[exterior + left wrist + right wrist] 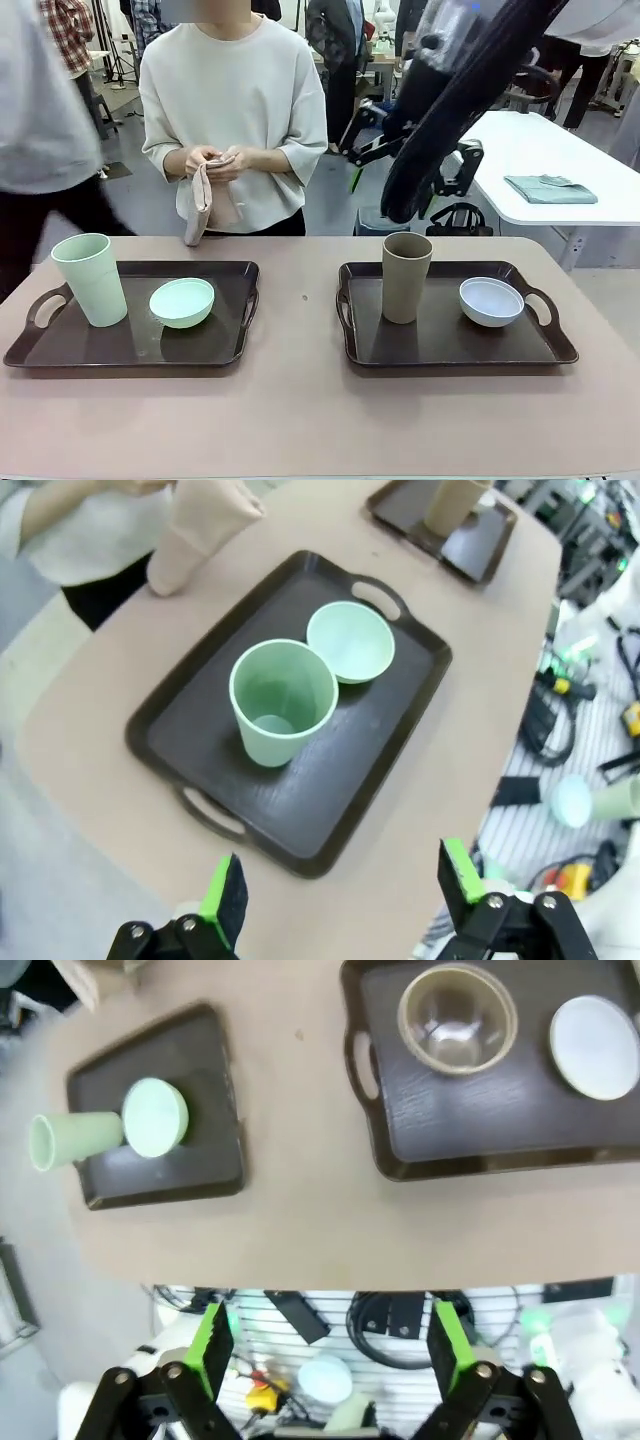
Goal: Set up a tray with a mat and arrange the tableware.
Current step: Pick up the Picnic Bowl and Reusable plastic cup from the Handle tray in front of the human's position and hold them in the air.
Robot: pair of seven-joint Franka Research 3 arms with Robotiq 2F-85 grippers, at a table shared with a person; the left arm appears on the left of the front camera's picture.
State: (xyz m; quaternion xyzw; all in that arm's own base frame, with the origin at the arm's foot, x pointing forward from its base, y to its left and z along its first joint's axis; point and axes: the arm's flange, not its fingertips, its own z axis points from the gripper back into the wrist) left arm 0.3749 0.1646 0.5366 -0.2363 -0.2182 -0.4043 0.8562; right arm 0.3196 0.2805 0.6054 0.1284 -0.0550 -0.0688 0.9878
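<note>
Tan tabletop [300,410] is shown, in the front view, bearing a dark left tray [60,350] with tall pale green cup [90,280] and round pale green bowl [182,302], a dark right tray [440,350] with tall brown cup [406,277] and round white bowl [491,301], a folded beige mat [197,212] being held beyond by a person [235,90]; in the left wrist view the left gripper [342,875] is seen spread and empty, and in the right wrist view the right gripper [328,1328] likewise.

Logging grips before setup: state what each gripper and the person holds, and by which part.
Nothing in the left gripper or right gripper, both open. The person's hands grip a folded beige cloth by its upper end.
</note>
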